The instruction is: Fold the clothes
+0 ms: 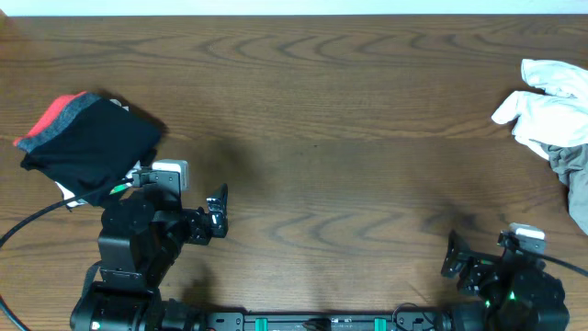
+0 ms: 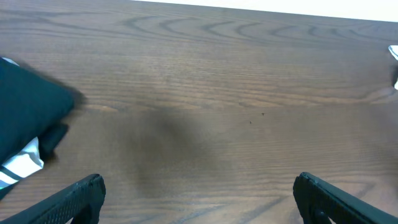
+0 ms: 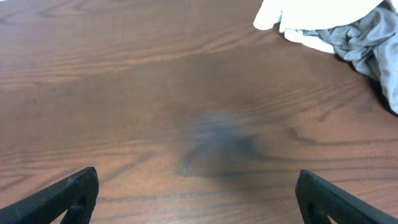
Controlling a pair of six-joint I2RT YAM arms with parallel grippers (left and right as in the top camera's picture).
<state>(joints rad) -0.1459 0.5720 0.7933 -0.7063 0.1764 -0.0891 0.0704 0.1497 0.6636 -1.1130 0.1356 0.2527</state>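
Note:
The clothes (image 1: 87, 147) lie as a folded black bundle with a red-and-grey band at its far left end, at the table's left side. In the left wrist view their dark edge (image 2: 28, 118) fills the left margin. My left gripper (image 1: 217, 211) hovers just right of the bundle, open and empty, and its fingers (image 2: 199, 183) stand wide over bare wood. Near the front right edge my right gripper (image 1: 450, 256) is open too, with nothing between its fingers (image 3: 198, 177).
A crumpled white garment (image 1: 551, 101) and a grey one (image 1: 574, 170) lie piled at the far right edge. A strip of white fabric (image 2: 25, 162) pokes out under the black bundle. A black cable (image 1: 28, 225) curves at the front left.

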